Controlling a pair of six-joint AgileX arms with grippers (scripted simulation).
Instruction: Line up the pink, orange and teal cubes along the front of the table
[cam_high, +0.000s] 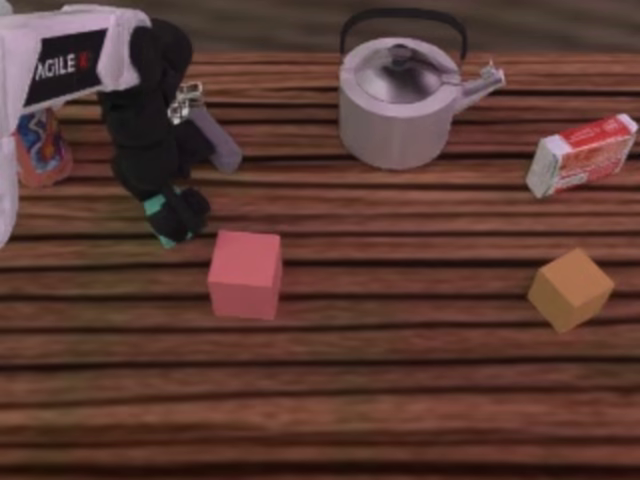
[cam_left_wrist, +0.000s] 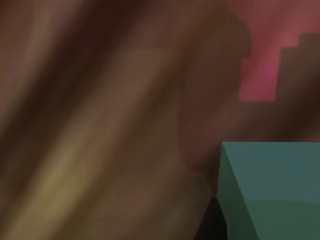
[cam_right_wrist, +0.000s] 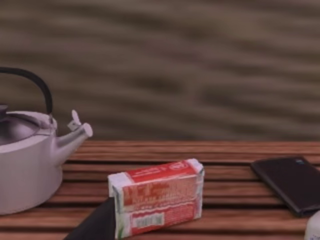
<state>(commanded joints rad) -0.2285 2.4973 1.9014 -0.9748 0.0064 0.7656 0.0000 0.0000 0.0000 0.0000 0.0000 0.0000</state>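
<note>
A rendered test scene rather than a real room: my view takes in a dark plank tabletop (cam_high: 400, 400) set against a blurred brown backdrop. Household props sit on it, a grey kettle (cam_high: 400, 100), a red-and-white box (cam_high: 582, 153) and a dark phone (cam_right_wrist: 290, 182), beside plain coloured cubes.

A dark reddish-brown wooden table (cam_high: 400, 400) of long horizontal planks with dark grooves fills the overhead view, its far edge meeting a blurred grey-brown streaked backdrop (cam_right_wrist: 200, 65). The right wrist view shows that backdrop rising behind the tabletop as a plain surface with soft horizontal bands. Light falls evenly across the planks, with short soft shadows and no window or lamp visible.
</note>
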